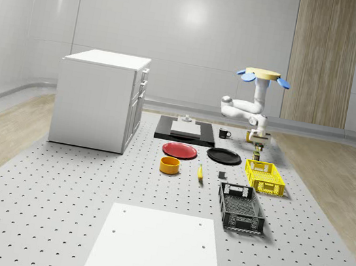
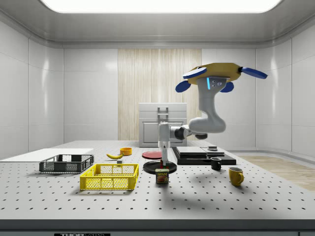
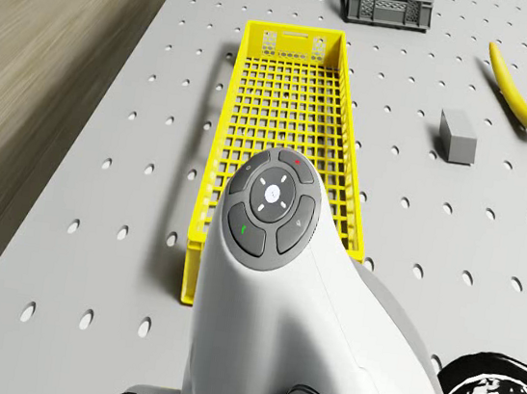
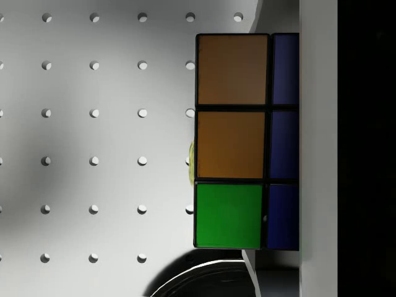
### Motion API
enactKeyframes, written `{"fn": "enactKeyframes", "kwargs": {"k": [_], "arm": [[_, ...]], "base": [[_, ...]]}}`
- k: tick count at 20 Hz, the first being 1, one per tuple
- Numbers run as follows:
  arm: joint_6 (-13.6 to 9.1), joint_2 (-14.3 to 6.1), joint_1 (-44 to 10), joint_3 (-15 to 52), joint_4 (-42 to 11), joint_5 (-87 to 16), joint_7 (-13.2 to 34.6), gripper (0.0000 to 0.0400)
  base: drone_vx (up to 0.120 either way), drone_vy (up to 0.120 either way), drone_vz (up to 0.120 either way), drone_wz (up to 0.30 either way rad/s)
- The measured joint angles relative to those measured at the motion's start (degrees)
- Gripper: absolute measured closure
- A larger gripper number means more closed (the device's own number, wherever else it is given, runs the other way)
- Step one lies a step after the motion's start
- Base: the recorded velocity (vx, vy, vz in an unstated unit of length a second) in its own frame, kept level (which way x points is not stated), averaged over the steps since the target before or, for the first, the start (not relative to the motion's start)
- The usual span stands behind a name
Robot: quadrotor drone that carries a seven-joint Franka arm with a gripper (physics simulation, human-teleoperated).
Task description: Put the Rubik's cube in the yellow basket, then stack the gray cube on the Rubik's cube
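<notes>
The Rubik's cube (image 4: 230, 142) shows orange, green and blue tiles in the wrist view, pressed against a pale finger (image 4: 318, 148). My gripper (image 1: 257, 141) is shut on it, low over the table just beyond the far end of the yellow basket (image 1: 264, 177). The drone (image 1: 267, 77) hovers above that spot with its arm (image 2: 206, 120) bent downward. In the drone view the yellow basket (image 3: 288, 123) lies beyond the wrist. The small gray cube (image 3: 458, 137) rests on the table between the basket and a banana (image 3: 513, 86).
A dark basket (image 1: 241, 207) sits nearer the whole-scene camera than the yellow one. A black plate (image 1: 223, 155), red plate (image 1: 180, 150), orange bowl (image 1: 169, 165) and black mug (image 1: 224, 133) lie nearby. A labelled can (image 2: 162, 175) and yellow mug (image 2: 236, 175) stand close. A white cabinet (image 1: 98, 98) stands at the whole-scene view's left.
</notes>
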Motion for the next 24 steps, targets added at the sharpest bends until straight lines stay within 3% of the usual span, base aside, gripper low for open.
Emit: {"fn": "enactKeyframes", "kwargs": {"k": [24], "arm": [[1.8,-2.0,-0.5,0.3,0.1,0.8,0.4,0.0079]], "base": [[0.120,0.000,0.000,0.000]]}}
